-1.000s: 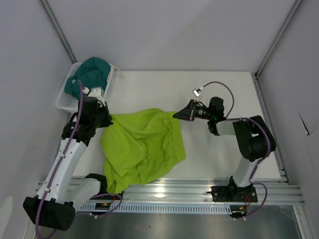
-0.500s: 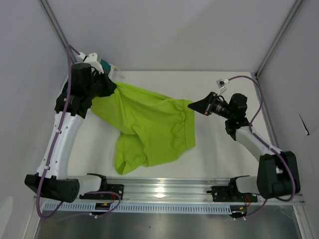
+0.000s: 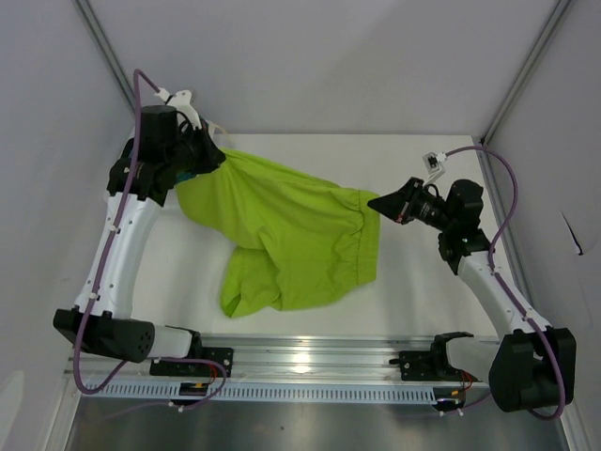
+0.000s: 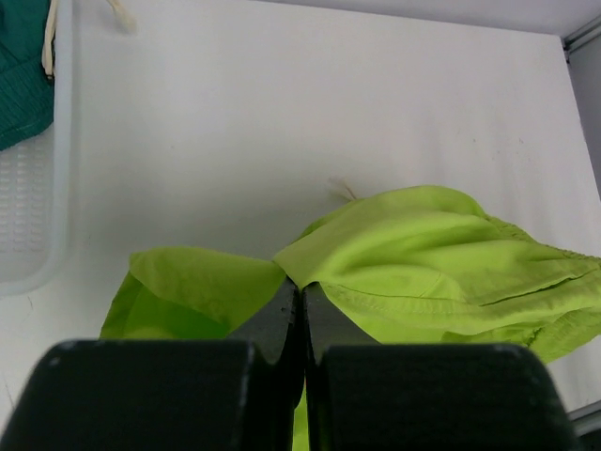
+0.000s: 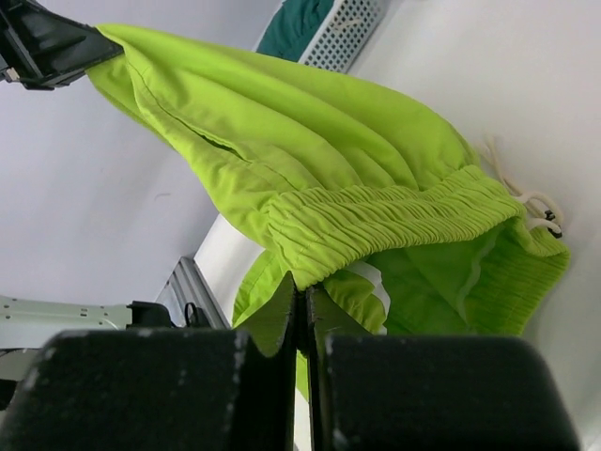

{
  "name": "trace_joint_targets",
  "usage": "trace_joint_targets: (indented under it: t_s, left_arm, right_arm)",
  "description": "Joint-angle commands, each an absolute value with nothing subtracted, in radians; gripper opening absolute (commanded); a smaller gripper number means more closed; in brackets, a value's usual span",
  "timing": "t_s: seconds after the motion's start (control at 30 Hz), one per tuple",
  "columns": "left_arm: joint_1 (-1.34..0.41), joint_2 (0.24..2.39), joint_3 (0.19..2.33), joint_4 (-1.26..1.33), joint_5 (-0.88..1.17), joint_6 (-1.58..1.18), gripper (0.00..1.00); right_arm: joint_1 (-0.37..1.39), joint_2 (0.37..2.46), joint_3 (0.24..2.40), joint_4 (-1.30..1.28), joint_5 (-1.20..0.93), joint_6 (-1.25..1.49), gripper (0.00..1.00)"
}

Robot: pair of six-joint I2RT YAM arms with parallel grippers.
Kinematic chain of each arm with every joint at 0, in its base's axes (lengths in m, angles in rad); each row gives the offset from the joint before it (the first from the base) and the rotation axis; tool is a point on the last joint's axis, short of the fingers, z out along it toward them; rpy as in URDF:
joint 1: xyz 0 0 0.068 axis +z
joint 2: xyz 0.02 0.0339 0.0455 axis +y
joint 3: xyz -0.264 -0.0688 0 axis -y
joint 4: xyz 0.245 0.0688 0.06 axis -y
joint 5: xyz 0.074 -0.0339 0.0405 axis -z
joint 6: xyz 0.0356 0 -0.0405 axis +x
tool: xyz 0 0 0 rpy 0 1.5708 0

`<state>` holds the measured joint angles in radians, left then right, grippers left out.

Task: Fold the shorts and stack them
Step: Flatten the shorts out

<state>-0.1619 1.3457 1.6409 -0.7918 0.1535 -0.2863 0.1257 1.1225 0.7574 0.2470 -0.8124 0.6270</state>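
green shorts held up between both grippers

the left gripper is clamped on one corner of the green shorts, with its fingers pressed together on the fabric. in its wrist view, the teal shorts lie in the white basket, ahead and to its left. the green shorts stretch across to the right gripper, which is pinched on the gathered waistband. below both grippers the legs droop toward the table. a pale cord shows ahead of the right gripper.
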Motion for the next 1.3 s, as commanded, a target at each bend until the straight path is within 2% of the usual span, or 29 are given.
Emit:
trace_joint_targets:
  t_s: [0.0, 0.17, 0.3, 0.5, 0.53, 0.6, 0.7, 0.9, 0.93, 1.0, 1.1, 1.17, 1.2, 1.27]
  left_arm:
    - [-0.155, 1.348, 1.661, -0.779, 0.134, -0.267, 0.00]
    - [-0.153, 1.351, 1.710, -0.781, 0.094, -0.275, 0.00]
    - [-0.152, 1.432, 1.865, -0.816, 0.107, -0.293, 0.00]
    - [-0.137, 1.664, 2.259, -0.799, 0.152, -0.356, 0.00]
    - [-0.127, 1.713, 2.446, -0.796, 0.162, -0.370, 0.00]
    - [-0.080, 1.815, 2.508, -0.723, 0.274, -0.455, 0.00]
    - [-0.028, 1.789, 2.429, -0.469, 0.434, -0.598, 0.00]
    - [-0.018, 1.646, 2.309, -0.284, 0.528, -0.681, 0.00]
    - [-0.018, 1.562, 2.204, -0.252, 0.532, -0.684, 0.00]
    - [-0.018, 1.461, 2.126, -0.216, 0.534, -0.677, 0.00]
    - [-0.018, 1.243, 1.872, -0.173, 0.506, -0.657, 0.00]
    - [-0.018, 1.096, 1.818, -0.181, 0.486, -0.623, 0.00]
    - [-0.020, 1.054, 1.803, -0.201, 0.474, -0.623, 0.00]
    - [-0.020, 0.936, 1.787, -0.259, 0.424, -0.580, 0.00]
  right_arm:
    - [0.106, 1.103, 0.819, 0.212, -0.810, 0.600, 0.00]
    - [0.101, 1.123, 0.870, 0.212, -0.805, 0.617, 0.00]
    - [0.103, 1.233, 1.047, 0.198, -0.828, 0.661, 0.00]
    - [0.095, 1.454, 1.481, 0.086, -0.784, 0.681, 0.00]
    - [0.094, 1.500, 1.555, 0.066, -0.785, 0.696, 0.00]
    - [0.094, 1.616, 1.721, 0.145, -0.831, 0.756, 0.00]
    - [0.089, 1.674, 1.755, 0.474, -0.836, 0.967, 0.00]
    - [0.071, 1.651, 1.893, 0.479, -0.885, 1.012, 0.00]
    - [0.071, 1.623, 1.870, 0.486, -0.894, 1.014, 0.00]
    - [0.072, 1.497, 1.757, 0.489, -0.899, 0.997, 0.00]
    - [0.078, 1.327, 1.623, 0.425, -0.856, 0.910, 0.00]
    - [0.097, 1.107, 1.517, 0.306, -0.806, 0.821, 0.00]
    - [0.106, 1.106, 1.517, 0.261, -0.789, 0.821, 0.00]
    - [0.127, 0.967, 1.470, 0.169, -0.755, 0.766, 0.00]
